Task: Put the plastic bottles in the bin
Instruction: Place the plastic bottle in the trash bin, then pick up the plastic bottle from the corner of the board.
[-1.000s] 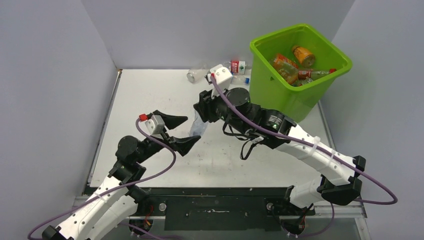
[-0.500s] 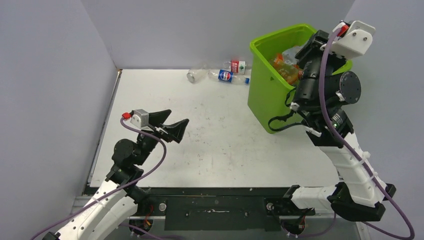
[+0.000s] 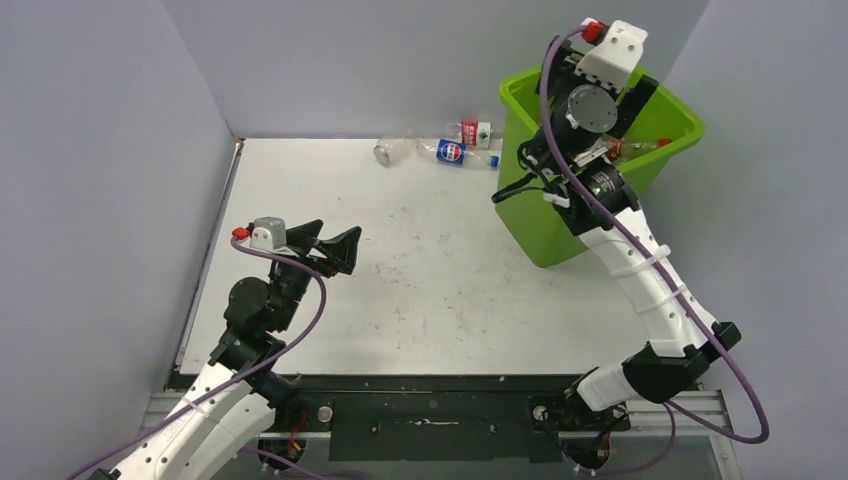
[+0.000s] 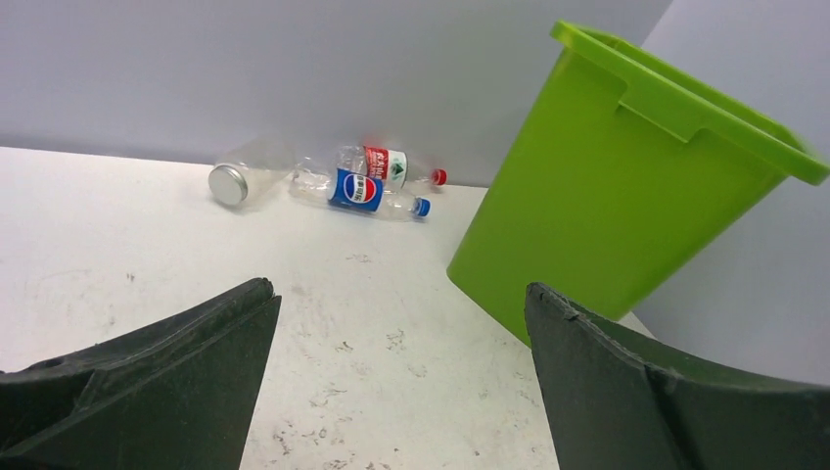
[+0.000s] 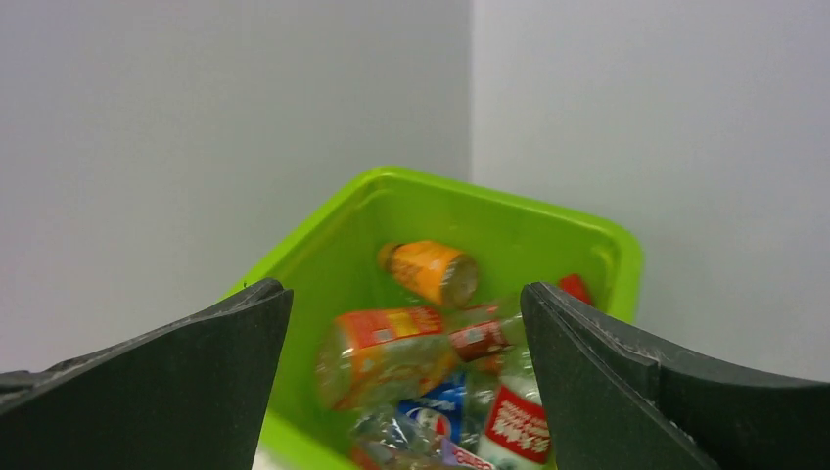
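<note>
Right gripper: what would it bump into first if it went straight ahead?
Probably the grey back wall; the open right gripper points there, over the lime-green plastic bin, though depth is unclear.

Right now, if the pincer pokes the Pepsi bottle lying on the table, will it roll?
Probably. The Pepsi bottle is round and lies on its side, so a sideways poke would likely roll it. It looks clear and empty, so probably light and easy to skid. The red-label bottle lies close beside it and might block it.
</note>
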You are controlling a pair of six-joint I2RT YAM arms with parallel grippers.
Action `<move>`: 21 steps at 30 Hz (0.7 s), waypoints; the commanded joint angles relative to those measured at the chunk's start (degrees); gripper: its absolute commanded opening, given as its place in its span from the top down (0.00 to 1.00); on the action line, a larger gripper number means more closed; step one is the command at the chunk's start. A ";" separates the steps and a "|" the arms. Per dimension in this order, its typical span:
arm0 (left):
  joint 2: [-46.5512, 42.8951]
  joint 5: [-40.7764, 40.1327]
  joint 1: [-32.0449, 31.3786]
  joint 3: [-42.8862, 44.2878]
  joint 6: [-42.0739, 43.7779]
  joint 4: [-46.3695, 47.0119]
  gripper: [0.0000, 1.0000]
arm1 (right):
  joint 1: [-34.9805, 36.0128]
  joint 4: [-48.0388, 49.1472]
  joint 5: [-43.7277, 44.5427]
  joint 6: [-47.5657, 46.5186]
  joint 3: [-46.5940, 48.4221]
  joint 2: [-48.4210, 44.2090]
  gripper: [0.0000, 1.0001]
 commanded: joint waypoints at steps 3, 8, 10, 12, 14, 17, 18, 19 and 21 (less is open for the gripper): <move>0.86 -5.50 0.44 1.69 -1.99 1.20 0.04 | 17.33 -2.29 -9.26 4.28 3.38 -7.02 0.10; 7.06 -5.72 2.26 2.64 -8.14 1.26 0.04 | 21.23 -10.58 -35.15 17.22 -6.56 -12.68 0.10; 11.93 -3.85 4.24 5.55 -12.90 -1.29 0.04 | 21.28 -10.83 -41.28 20.97 -12.75 -14.41 0.10; 18.17 -3.41 5.54 9.34 -18.73 -4.75 0.04 | 21.52 -10.38 -44.86 23.66 -19.21 -15.71 0.10; 24.78 -3.31 6.09 12.35 -23.51 -5.41 0.04 | 21.60 -9.10 -46.64 25.23 -26.13 -16.98 0.10; 35.37 -2.56 6.43 16.23 -29.30 -2.26 0.04 | 21.80 -6.38 -46.32 26.46 -35.60 -19.17 0.10; 39.03 -2.35 6.54 17.62 -31.05 -0.79 0.04 | 21.84 -5.75 -46.27 26.92 -38.17 -19.53 0.10; 42.89 -2.20 6.79 19.23 -33.16 0.20 0.04 | 21.87 -5.61 -46.22 27.26 -40.17 -19.78 0.10; 50.92 -1.13 7.77 23.10 -36.69 2.75 0.04 | 22.06 -5.59 -46.03 28.19 -43.38 -20.11 0.10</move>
